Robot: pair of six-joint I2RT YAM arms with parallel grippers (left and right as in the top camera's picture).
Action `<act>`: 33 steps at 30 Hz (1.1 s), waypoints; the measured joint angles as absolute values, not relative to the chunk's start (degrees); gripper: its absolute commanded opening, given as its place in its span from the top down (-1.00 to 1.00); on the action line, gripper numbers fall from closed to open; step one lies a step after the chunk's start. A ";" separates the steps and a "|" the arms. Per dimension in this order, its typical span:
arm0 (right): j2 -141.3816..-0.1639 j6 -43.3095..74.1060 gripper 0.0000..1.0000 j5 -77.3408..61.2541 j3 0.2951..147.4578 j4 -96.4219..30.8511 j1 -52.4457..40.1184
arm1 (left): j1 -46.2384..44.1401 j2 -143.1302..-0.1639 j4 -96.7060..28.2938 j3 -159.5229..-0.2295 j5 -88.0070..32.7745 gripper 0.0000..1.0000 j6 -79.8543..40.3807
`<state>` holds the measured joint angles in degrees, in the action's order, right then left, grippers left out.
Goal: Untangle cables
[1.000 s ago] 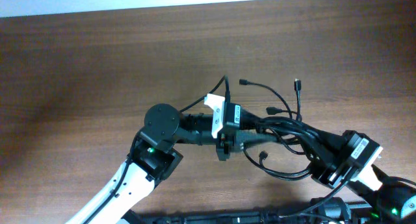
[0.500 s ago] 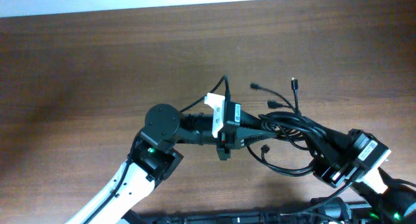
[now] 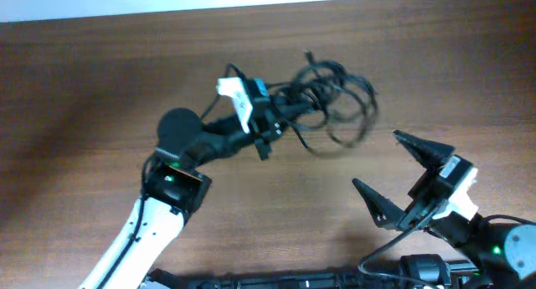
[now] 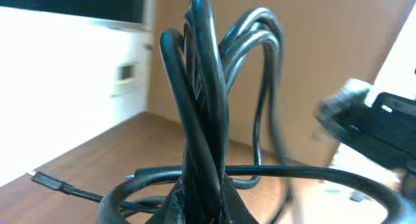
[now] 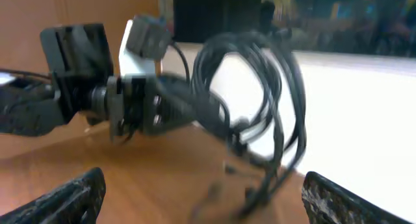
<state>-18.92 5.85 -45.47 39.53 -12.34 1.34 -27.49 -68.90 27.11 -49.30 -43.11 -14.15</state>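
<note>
Gripping the cables [image 3: 316, 100] in one bunch, the left hand [image 3: 285, 117] sits just off the centre of the worktop [image 3: 100, 79] toward 12 o'clock in the overhead view, pointing out toward 2 o'clock. The cords spread from it in loose, overlapping black loops, blurred in this view, that reach on toward 1 o'clock. The left wrist camera shows the same grip from close up. Several strands are pinched together at 6 o'clock of its frame and rise in tall upright loops, while one strand runs across low and level. A small plug [image 4: 45, 180] on a thin lead sticks out at 8 o'clock, well above the wooden surface. The right hand [image 3: 373, 158] is at about 4 o'clock on the worktop, well apart from the bunch, spread wide and holding nothing, with its opening turned toward 10 o'clock. From the right wrist camera its two fingers [image 5: 71, 198] show only at the lower corners, far apart. Between them, further off, the tangle hangs from the left hand with the worktop beneath, and whether the lowest loops touch the wood cannot be told.
</note>
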 measured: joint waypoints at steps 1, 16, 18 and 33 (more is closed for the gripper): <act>-18.92 5.87 -0.88 -46.19 39.53 -13.67 1.37 | -26.46 -68.90 27.11 -49.30 -42.50 1.00 -13.21; -20.43 -3.14 -0.59 -42.04 39.64 -30.59 1.34 | -36.10 -70.02 -19.31 -70.24 -15.16 1.00 25.87; -20.84 -5.87 -0.59 -41.36 39.64 -32.64 1.34 | -37.67 -70.89 -19.59 -70.83 -12.73 1.00 28.23; -44.64 -31.16 -0.61 -30.00 61.73 -44.75 -15.92 | -40.93 -78.15 -9.98 -70.85 -11.14 1.00 11.86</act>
<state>-44.64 -31.16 -30.00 61.73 -44.75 -15.92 -40.93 -78.15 -9.98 -70.85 -11.14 11.86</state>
